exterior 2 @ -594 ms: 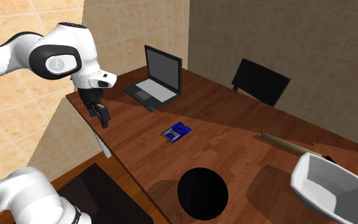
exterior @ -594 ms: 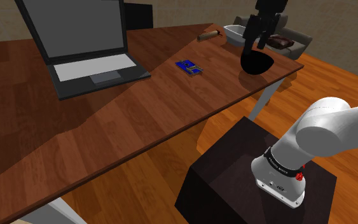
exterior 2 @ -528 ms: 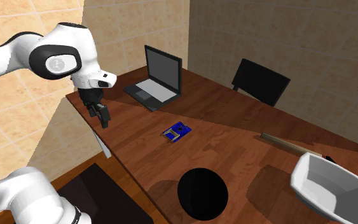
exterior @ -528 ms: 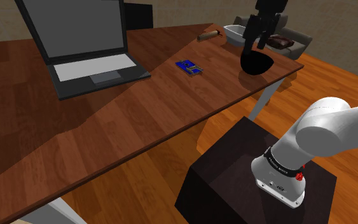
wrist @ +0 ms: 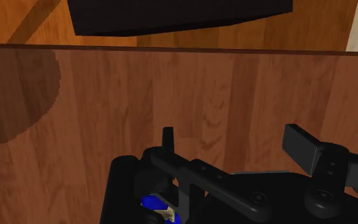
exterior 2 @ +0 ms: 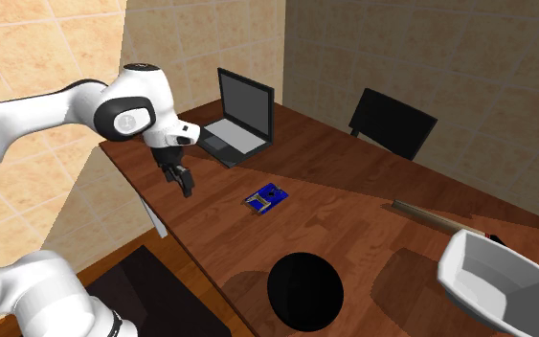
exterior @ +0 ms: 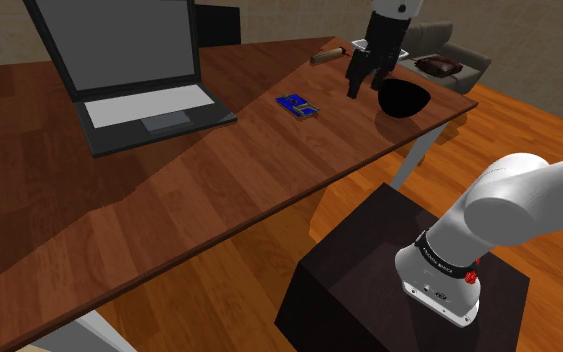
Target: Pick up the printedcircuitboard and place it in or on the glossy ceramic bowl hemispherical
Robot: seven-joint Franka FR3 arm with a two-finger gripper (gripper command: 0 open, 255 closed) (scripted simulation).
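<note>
The small blue circuit board (exterior: 297, 104) lies flat on the brown wooden table (exterior: 219, 170), between the laptop and a round black bowl (exterior: 405, 99). My black gripper (exterior: 362, 84) hangs above the table near its edge, open and holding nothing. From the second exterior view, the gripper (exterior 2: 183, 182) is near the table's edge, left of the board (exterior 2: 266, 199), and the black bowl (exterior 2: 303, 291) sits closer to the camera. In the wrist view the fingers (wrist: 301, 146) stand apart over bare wood, and a bit of the blue board (wrist: 151, 202) peeks out beneath the hand.
An open laptop (exterior: 129, 70) stands at the shoulder view's left. A white angular dish (exterior 2: 500, 278) and a wooden stick (exterior 2: 430, 215) lie at the far end. A black chair (exterior 2: 392, 120) stands behind the table. The dark stand (exterior: 399, 270) is beside the table edge.
The gripper has swung toward the circuit board, to the shoulder view's left, still open.
</note>
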